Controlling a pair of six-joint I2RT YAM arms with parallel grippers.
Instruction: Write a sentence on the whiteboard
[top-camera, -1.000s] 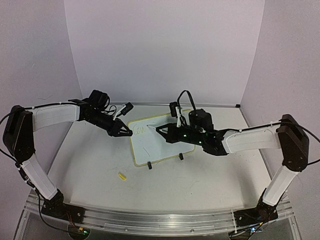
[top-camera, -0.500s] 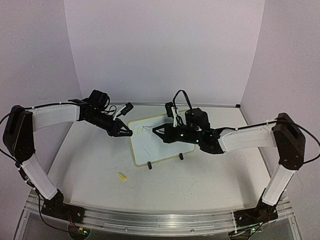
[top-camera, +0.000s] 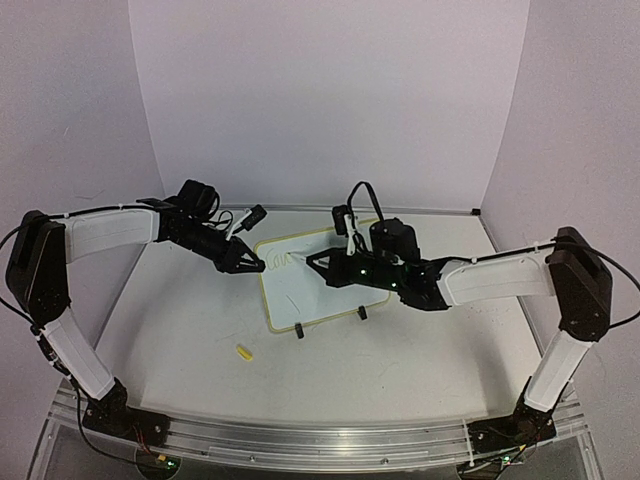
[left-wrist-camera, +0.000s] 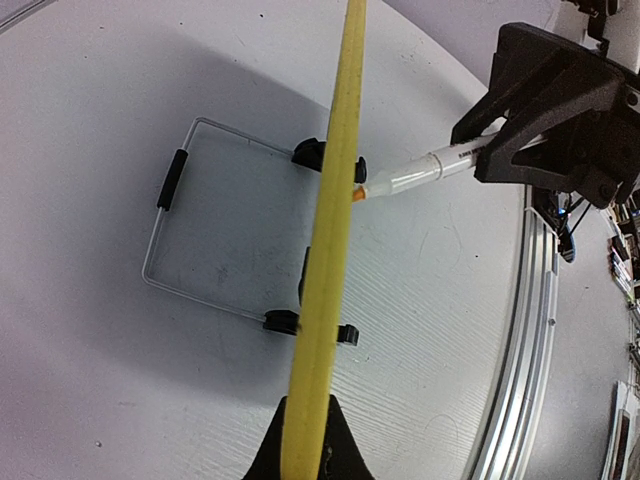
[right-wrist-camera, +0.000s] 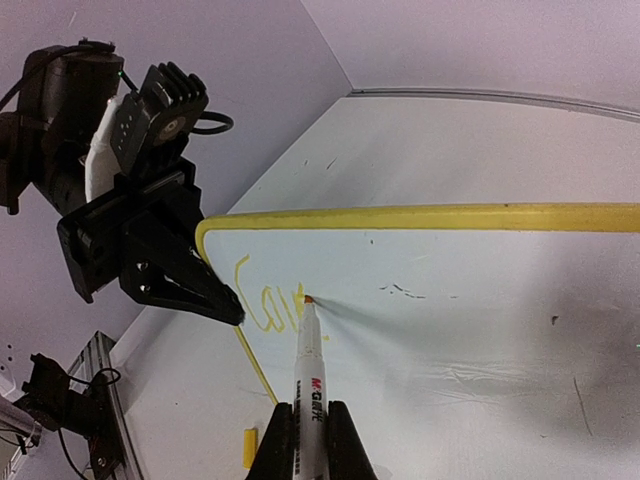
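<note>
Near the middle of the table (top-camera: 180, 330), the whiteboard (top-camera: 305, 298) stands tilted back on two black clip feet (top-camera: 298, 331), and the left wrist view shows a thin wire stand (left-wrist-camera: 170, 230) behind it. The left gripper (top-camera: 252, 265) comes in from 9 o'clock of the board. Its fingers are pressed together on the yellow frame at the board's left edge, and in the left wrist view the frame runs straight up from between them.

The right gripper (top-camera: 318, 262) reaches across from 3 o'clock, clamped on a white marker (right-wrist-camera: 310, 370) that points toward 9 o'clock. The marker's orange tip touches the white face close to the board's upper left corner. It sits at the right end of the sentence (right-wrist-camera: 265, 305), which so far is only a few looping yellow letters. From above these show as a faint scrawl just inside the frame, between the two grippers. The grippers are near each other but apart.

A small yellow piece (top-camera: 242, 351) lies flat on the table at 7 o'clock of the board, clear of its feet.
</note>
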